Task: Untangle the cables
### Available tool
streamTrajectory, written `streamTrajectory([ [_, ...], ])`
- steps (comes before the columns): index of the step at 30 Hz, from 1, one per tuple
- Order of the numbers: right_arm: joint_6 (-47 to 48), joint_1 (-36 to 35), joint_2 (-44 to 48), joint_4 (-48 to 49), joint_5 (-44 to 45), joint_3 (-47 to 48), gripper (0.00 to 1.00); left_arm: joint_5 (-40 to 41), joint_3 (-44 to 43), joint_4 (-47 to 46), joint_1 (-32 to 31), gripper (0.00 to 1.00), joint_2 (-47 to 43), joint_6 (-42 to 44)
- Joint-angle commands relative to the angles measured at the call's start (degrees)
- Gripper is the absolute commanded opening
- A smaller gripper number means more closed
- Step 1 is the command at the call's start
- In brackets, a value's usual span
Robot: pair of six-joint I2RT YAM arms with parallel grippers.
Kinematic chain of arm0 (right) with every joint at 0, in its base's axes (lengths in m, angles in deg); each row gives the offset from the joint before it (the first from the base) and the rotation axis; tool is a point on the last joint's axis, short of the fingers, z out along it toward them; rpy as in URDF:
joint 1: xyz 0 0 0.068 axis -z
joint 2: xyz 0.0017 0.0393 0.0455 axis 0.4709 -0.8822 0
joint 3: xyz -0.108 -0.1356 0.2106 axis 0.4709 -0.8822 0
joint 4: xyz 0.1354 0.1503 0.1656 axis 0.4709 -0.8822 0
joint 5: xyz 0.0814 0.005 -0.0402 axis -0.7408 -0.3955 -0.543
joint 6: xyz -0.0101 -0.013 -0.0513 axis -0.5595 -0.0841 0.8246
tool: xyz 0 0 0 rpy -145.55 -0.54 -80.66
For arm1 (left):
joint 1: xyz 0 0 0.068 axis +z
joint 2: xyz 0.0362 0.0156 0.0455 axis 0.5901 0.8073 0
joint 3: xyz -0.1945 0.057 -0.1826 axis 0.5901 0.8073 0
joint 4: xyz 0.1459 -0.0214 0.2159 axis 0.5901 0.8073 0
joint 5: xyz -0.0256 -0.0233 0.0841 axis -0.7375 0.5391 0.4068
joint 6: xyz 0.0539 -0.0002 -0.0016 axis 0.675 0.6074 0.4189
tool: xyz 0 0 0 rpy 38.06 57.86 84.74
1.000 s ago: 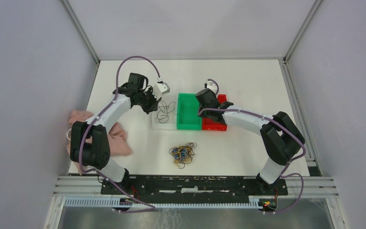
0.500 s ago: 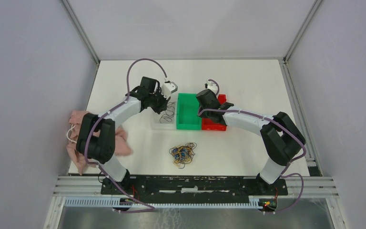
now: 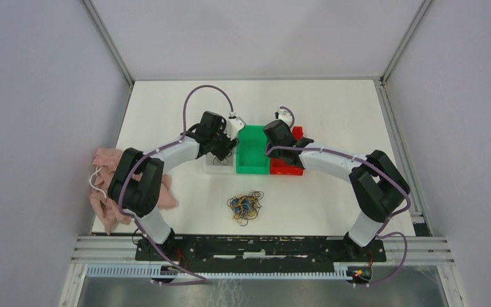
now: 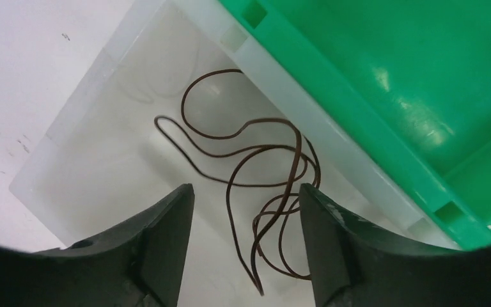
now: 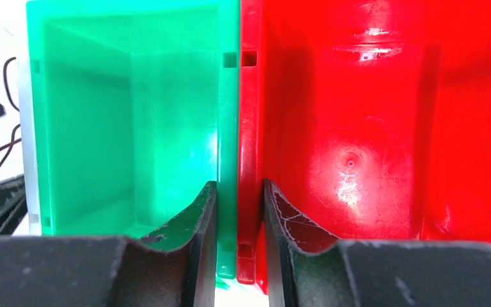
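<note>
A knot of thin yellow-orange, blue and dark cables (image 3: 245,206) lies on the white table near the front. One dark brown cable (image 4: 230,206) lies loose in curls on the floor of the white bin (image 4: 70,166). My left gripper (image 4: 244,192) hangs open just above it, touching nothing; from above, that left gripper (image 3: 225,148) covers most of the bin. My right gripper (image 5: 240,192) is shut on the adjoining walls of the green bin (image 5: 128,109) and the red bin (image 5: 358,109), one finger inside each.
The white bin (image 3: 217,167), green bin (image 3: 252,153) and red bin (image 3: 289,167) stand side by side mid-table. A pink cloth (image 3: 105,192) lies bunched at the table's left edge, under the left arm. Grey walls enclose the table.
My left gripper has moved right over the white bin and opened, and the brown cable that hung from it now lies in the bin. The right arm has not moved.
</note>
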Motion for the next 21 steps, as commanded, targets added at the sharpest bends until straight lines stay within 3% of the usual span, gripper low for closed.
streamTrajectory([
  [1,-3.43,-0.16,0.61,-1.27,-4.16,-1.49,0.00,-4.05,-4.84,3.28,-0.19,0.77,-5.10,-1.82],
  [9,-3.44,-0.17,2.85,-1.74,-3.05,-0.56,0.02,-10.87,-15.33,17.25,0.38,0.99,-11.36,-0.52],
  [11,-2.84,-0.17,3.98,-2.30,-2.50,-0.24,0.07,-11.93,-16.92,19.96,0.65,0.99,-12.52,-0.51],
  [17,0.10,-0.19,10.81,-1.59,-2.80,-2.44,0.43,-18.12,-11.83,27.94,0.85,0.99,-18.56,0.84],
  [21,3.08,-0.40,15.08,-1.15,-6.82,-4.82,0.51,-16.01,-1.37,26.87,0.83,0.99,-23.43,2.43],
])
